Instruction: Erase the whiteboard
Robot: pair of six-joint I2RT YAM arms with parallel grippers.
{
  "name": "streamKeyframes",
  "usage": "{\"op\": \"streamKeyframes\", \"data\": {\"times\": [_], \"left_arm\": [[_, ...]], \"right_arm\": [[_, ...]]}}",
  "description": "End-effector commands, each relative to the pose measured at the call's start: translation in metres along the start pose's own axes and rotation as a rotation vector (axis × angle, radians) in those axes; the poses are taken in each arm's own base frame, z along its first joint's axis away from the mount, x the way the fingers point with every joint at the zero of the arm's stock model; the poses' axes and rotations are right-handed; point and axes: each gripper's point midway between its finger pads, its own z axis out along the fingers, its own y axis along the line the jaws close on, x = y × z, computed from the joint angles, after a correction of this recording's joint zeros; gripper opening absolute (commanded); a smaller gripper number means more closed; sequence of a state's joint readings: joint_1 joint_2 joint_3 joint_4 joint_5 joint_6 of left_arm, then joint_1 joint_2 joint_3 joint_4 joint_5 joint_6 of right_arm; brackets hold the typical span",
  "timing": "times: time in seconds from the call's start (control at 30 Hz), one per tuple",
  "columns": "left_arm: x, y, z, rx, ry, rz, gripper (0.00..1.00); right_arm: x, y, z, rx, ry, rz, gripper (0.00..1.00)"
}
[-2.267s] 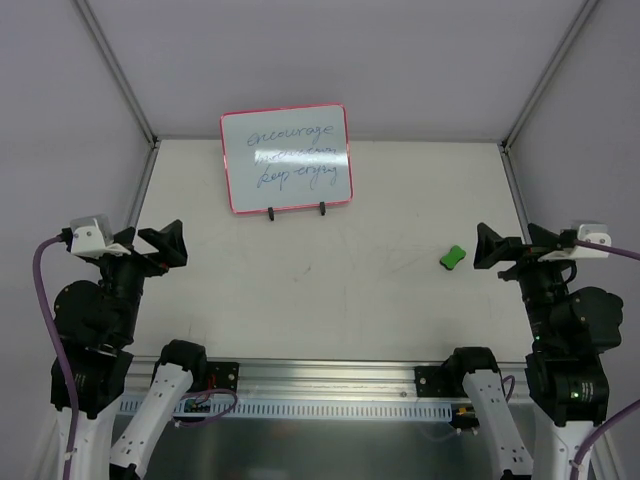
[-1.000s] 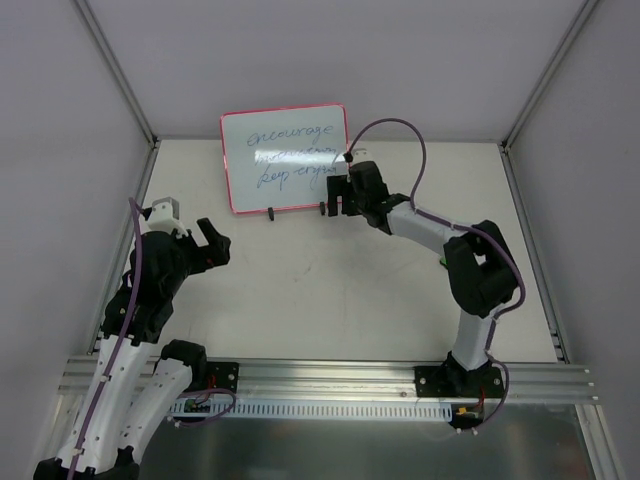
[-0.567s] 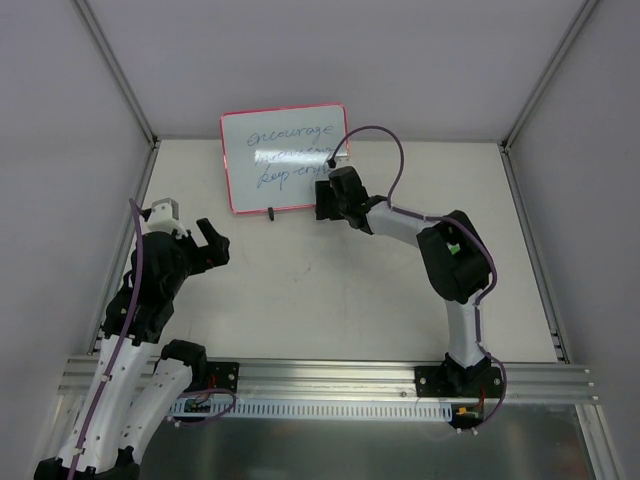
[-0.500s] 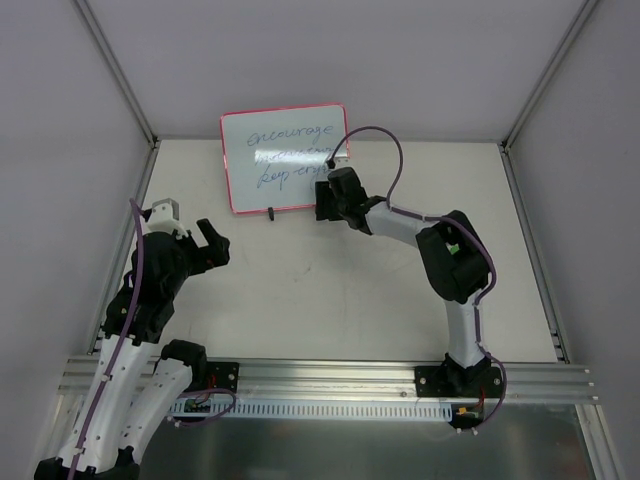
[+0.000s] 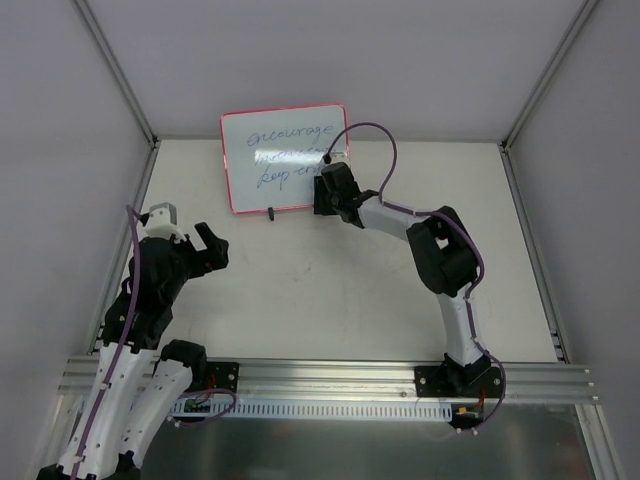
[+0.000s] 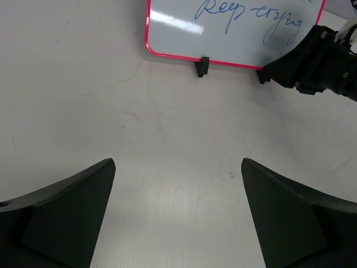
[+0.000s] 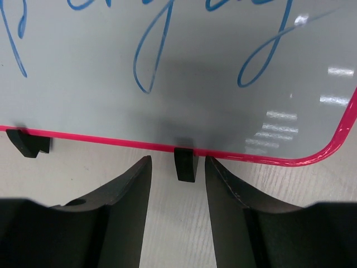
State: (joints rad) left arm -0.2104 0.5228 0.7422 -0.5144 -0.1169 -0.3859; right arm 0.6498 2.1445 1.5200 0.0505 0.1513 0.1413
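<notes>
Plainly, one whiteboard (image 5: 285, 160) stands propped at the far edge of the table (image 5: 330, 290), slightly left of the middle, its face toward the arms. It is a white rectangle with a thin pink-red rim and rounded corners. Three lines of blue handwriting (image 5: 290, 133) cross it, and the middle line is fainter than the other two. Two small black clips grip its lower edge: the left clip (image 5: 270, 212) shows clear in the overhead view, while the right clip (image 7: 185, 163) is covered there by the right arm and is seen best from the right wrist.

The right tool (image 7: 177, 167) has its two fingers one on each side of that right clip, low against the table at the board's lower right part. The fingers stand a narrow way apart. A thin strip of table shows between each finger and the clip, so neither appears to touch it and nothing is clamped. The board's bottom right corner curves just beyond the right finger.

The left tool (image 6: 177, 163) hangs over the left side of the table, well apart from the board and pointing toward it. Its two fingers are spread wide with only bare table between them.

Two arms rise from the rail at the near edge. The right arm reaches far forward, and the left is bent up closer to its base.
</notes>
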Motion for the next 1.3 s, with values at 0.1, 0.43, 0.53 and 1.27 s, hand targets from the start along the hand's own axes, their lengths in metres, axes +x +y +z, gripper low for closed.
{"op": "streamKeyframes", "data": {"times": [0.1, 0.43, 0.53, 1.27], "left_arm": [[0.002, 0.001, -0.003, 0.001, -0.016, -0.017, 0.99], [0.001, 0.004, -0.009, -0.005, -0.032, -0.017, 0.99], [0.001, 0.004, -0.009, -0.006, -0.032, -0.015, 0.99], [0.000, 0.008, -0.016, -0.015, -0.051, -0.002, 0.99]], "right_arm": [[-0.022, 0.003, 0.005, 0.046, -0.043, 0.041, 0.44], [-0.011, -0.005, 0.003, 0.106, 0.026, 0.055, 0.40], [-0.008, -0.007, 0.002, 0.115, 0.035, 0.058, 0.36], [-0.008, -0.002, 0.009, 0.110, 0.078, 0.040, 0.06]]}}
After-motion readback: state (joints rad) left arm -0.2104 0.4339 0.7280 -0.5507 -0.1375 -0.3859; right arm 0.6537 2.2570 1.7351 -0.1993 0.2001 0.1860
